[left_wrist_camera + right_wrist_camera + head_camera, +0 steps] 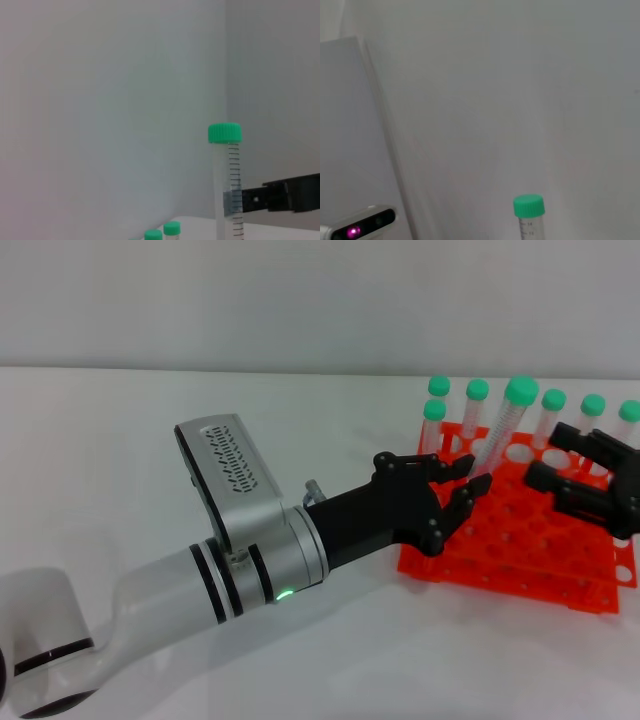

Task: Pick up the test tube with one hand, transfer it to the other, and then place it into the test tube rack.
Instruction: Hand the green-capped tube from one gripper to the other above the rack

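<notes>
I read handover stage. Left tool (452, 497) clamps test tube (500, 430) at lower end, upright, over rack (520, 540) at its 9 o'clock edge. Right tool (585, 475) spread wide, empty, at tube's 3 o'clock. Transfer, racking not yet done.

A plain white table (150, 450) runs back to a bare, evenly lit pale grey wall (300, 300).
</notes>
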`<state>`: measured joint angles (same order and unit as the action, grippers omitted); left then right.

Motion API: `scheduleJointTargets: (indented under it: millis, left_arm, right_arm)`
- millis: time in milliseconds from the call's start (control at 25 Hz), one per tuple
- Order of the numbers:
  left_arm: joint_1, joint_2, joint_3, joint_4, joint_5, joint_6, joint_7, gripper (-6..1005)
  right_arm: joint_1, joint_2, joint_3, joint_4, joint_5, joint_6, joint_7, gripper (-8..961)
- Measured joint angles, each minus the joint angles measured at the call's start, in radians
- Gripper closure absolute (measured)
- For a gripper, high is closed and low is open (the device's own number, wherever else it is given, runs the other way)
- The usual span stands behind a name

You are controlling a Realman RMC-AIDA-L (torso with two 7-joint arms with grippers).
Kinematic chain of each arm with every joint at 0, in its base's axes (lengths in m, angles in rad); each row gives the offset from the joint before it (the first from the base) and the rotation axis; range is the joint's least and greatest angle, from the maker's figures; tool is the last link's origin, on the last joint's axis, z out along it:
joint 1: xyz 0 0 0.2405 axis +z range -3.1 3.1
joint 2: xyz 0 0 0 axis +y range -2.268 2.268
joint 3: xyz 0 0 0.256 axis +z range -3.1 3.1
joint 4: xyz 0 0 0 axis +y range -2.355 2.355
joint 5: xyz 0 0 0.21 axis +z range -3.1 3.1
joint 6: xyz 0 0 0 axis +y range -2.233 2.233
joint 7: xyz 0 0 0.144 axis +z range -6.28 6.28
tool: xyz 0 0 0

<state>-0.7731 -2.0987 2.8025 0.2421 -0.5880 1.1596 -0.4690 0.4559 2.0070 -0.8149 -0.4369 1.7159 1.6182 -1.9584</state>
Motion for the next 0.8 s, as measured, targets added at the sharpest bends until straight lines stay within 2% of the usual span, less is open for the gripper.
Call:
scheduleJointTargets:
  millis: [520,800]
  left_arm:
    - [0.025,-0.001,0.002,0.023,0.003,-0.014,0.003,749]
    - [0.025,-0.003,0.002,0.031,0.003,-0.035,0.003,744]
  right_arm:
    - [0.030,0.011,-0.001,0.045,0.043,-0.021,-0.020,157]
    - [0.053,0.014,-0.045,0.048,0.051,-0.011,-0.028,158]
